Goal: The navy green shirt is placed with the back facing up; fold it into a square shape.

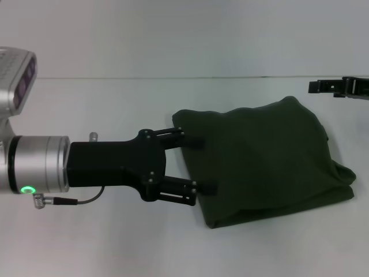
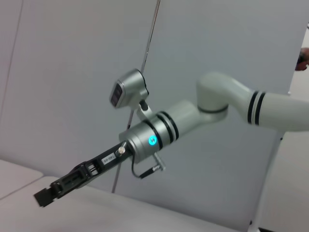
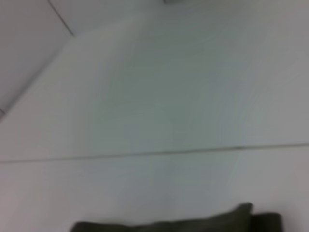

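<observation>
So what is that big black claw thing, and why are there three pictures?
It's a robot with two arms, learning to fold clothes. The big picture comes from a camera on its head, looking down at a white table. The black claw is the left end effector; its two fingers are spread open, their tips over the edge of the navy green shirt, which lies bunched and partly folded. The right end effector waits off at the far right edge. The other two pictures come from cameras on the wrists: one looks across at the robot's other arm, one sees mostly table and a strip of shirt.
</observation>
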`<state>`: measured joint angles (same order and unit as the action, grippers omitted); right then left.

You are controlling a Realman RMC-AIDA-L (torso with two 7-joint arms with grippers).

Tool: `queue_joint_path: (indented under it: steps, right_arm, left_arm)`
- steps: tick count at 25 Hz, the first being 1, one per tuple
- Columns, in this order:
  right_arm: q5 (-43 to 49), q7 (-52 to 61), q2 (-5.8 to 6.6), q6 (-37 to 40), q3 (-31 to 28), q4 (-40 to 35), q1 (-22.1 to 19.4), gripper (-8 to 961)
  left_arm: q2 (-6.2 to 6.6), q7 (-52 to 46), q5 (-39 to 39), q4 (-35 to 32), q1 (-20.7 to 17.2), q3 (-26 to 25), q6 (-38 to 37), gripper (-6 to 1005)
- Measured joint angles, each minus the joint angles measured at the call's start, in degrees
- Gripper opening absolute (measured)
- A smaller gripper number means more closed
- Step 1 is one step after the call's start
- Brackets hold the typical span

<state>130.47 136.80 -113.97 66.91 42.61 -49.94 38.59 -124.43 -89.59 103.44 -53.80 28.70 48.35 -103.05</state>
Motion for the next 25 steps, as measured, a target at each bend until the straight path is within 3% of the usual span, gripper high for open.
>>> queue_joint_path:
  steps: [8, 14, 20, 25]
  right_arm:
    - [19.59, 9.21, -1.04, 5.52, -1.78, -2.01, 5.57, 851]
    - [20.04, 9.52, -1.09, 4.29, -1.77, -0.16, 5.86, 852]
    - [20.17, 8.94, 0.11, 0.35, -1.75, 5.9, 6.46, 852]
    - [19.86, 8.92, 0.25, -0.95, -1.81, 7.67, 7.52, 852]
  left_arm:
    - [0.15, 4.35, 5.27, 0.37, -1.5, -6.06, -0.24, 963]
    - [0.26, 4.71, 5.48, 0.45, -2.21, -9.54, -1.17, 961]
    - [0.25, 4.84, 5.26, 0.76, -1.56, -8.5, -0.64, 960]
    - [0.29, 5.59, 5.04, 1.28, -1.6, -8.24, -0.39, 959]
